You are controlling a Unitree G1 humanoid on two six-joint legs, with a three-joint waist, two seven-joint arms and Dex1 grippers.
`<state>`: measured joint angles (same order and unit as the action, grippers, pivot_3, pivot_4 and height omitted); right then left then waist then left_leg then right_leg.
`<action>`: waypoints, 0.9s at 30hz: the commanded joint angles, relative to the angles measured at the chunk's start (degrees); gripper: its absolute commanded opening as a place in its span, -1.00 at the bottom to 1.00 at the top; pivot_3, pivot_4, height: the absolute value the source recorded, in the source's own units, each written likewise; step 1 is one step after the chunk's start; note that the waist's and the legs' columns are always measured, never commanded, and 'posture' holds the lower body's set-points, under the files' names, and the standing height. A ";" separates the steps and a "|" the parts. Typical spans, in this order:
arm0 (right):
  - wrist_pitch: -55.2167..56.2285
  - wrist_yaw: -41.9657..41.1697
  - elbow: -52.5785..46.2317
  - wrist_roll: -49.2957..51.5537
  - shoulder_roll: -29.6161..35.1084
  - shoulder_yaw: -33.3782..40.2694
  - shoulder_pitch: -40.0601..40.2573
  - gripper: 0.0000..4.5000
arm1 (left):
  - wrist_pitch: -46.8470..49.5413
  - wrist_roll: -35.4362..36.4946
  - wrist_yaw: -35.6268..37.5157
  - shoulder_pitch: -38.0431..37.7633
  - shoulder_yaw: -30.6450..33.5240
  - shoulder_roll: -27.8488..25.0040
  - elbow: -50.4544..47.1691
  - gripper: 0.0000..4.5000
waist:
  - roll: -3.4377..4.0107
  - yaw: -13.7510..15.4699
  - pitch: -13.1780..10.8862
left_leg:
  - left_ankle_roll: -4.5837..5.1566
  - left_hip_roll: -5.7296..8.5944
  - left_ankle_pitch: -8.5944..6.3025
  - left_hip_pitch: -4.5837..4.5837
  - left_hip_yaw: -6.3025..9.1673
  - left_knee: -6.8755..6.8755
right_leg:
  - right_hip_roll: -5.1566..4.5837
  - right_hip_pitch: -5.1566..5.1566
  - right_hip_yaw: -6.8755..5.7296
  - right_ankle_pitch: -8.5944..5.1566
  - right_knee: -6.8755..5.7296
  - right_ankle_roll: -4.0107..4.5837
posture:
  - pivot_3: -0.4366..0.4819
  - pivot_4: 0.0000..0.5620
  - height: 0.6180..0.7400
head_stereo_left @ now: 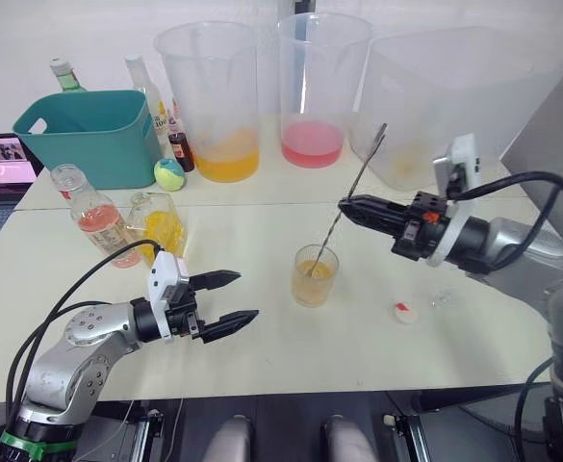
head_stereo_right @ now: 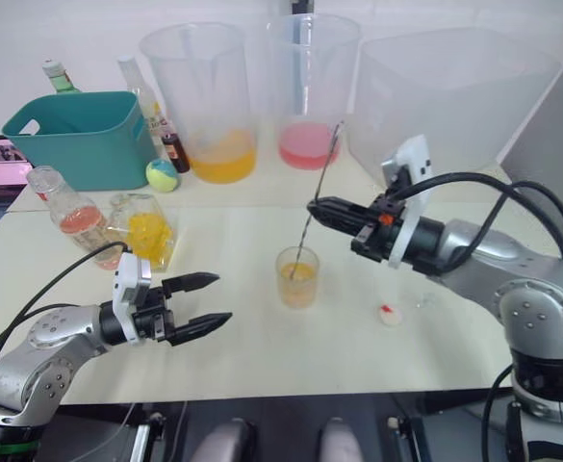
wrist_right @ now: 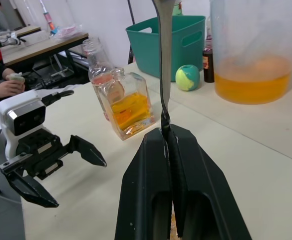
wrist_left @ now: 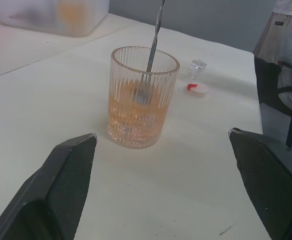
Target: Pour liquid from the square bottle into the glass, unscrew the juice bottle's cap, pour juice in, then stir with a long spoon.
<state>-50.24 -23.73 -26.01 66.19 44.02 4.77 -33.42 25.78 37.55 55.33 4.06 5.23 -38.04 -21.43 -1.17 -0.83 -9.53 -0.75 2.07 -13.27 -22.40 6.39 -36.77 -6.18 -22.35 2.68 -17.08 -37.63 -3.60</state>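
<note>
Gripping the long spoon [head_stereo_left: 344, 210], the right pincer [head_stereo_left: 344, 205] holds its bowl in the glass [head_stereo_left: 315, 275]; left pincer [head_stereo_left: 233, 301] hangs released.

Ribbed clear glass [wrist_left: 143, 97] — matt table [wrist_left: 46, 100]

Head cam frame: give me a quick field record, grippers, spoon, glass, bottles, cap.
right gripper: shut on the long spoon, held mid-stem
long spoon: tilted, bowl down inside the glass
glass: upright on the table, orange liquid in its lower part
left gripper: open, empty, above the table to the robot's left of the glass
square bottle: yellow contents, neck open, beside the juice bottle
juice bottle: uncapped, pink liquid left inside
juice bottle's cap: lying on the table to the robot's right of the glass
clear stopper: on the table next to the cap
</note>
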 commanded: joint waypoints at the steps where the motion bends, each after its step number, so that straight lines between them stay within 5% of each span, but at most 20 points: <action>1: 3.82 -2.71 0.99 -7.17 -0.55 -1.15 -3.08 -1.00 | -1.40 -0.47 0.72 0.49 0.21 -0.05 -0.50 0.99 | 0.00 -0.01 0.00 | 0.00 0.00 0.00 0.01 0.00 0.00 | 0.00 0.00 0.00 0.00 -0.02 0.00 | -0.05 -0.47 0.97; 6: 5.17 -7.29 2.47 -13.93 0.42 -2.19 -3.21 -1.00 | -1.51 -0.80 0.96 0.45 0.28 0.00 -0.35 0.99 | 0.00 0.14 0.00 | 0.00 0.04 0.00 0.00 0.01 0.00 | -0.04 0.00 -0.01 0.00 -0.01 0.00 | -0.05 -0.47 0.97; 27: -5.19 -8.17 -0.37 -4.09 1.98 5.23 -4.61 -1.00 | -0.99 -1.30 0.35 0.68 -0.03 0.99 0.15 0.99 | 0.00 0.11 0.00 | 0.00 0.03 0.00 0.00 0.01 0.00 | -0.04 0.00 -0.01 0.00 -0.01 0.00 | -0.05 -0.47 0.97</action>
<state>-55.32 -32.01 -24.37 60.10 45.35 7.64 -37.44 25.25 36.10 55.70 4.20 4.86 -37.11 -20.66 -1.17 -0.72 -9.53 -0.75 2.10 -13.28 -22.40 6.40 -36.77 -6.22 -22.35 2.67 -17.07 -37.64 -3.60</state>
